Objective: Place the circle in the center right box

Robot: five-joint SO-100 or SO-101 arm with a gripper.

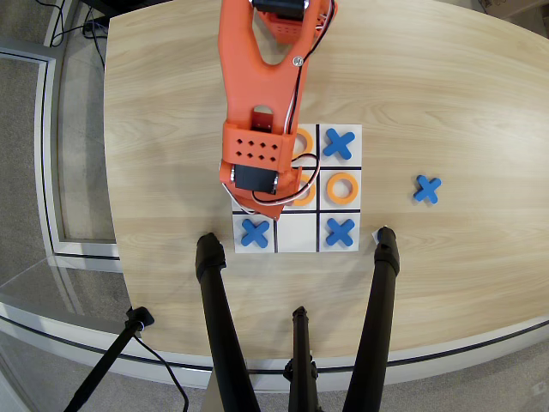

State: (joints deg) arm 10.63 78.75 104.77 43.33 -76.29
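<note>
The board (pixel 297 241) is seen near the middle of the frame, and most of its cells are filled. Blue crosses are found at its upper right (pixel 339 144), lower left (pixel 255 232) and lower right (pixel 340 232), and one spare blue cross (pixel 426 188) is left on the table (pixel 463 103) well to the right. An orange ring (pixel 341 188) lies flat in the right-hand end cell of the middle row. Two more rings, in the top middle cell (pixel 304 137) and the centre cell (pixel 303 195), are partly covered by the orange arm (pixel 257 77). The arm reaches down from the top edge and ends over the left column. The left-hand end cell of the middle row is therefore hidden, and it is judged to be the center right box meant, since the task's right may be reversed in this view. Whether the circle has been set down there, or is carried above it, cannot be told, because no ring is visible under the wrist. The gripper (pixel 262 204) shows only as an orange tip at that cell's lower edge, and its opening cannot be made out. A circle still held would lie directly beneath the wrist. The task is judged close to done, with release and withdrawal of the arm remaining.
</note>
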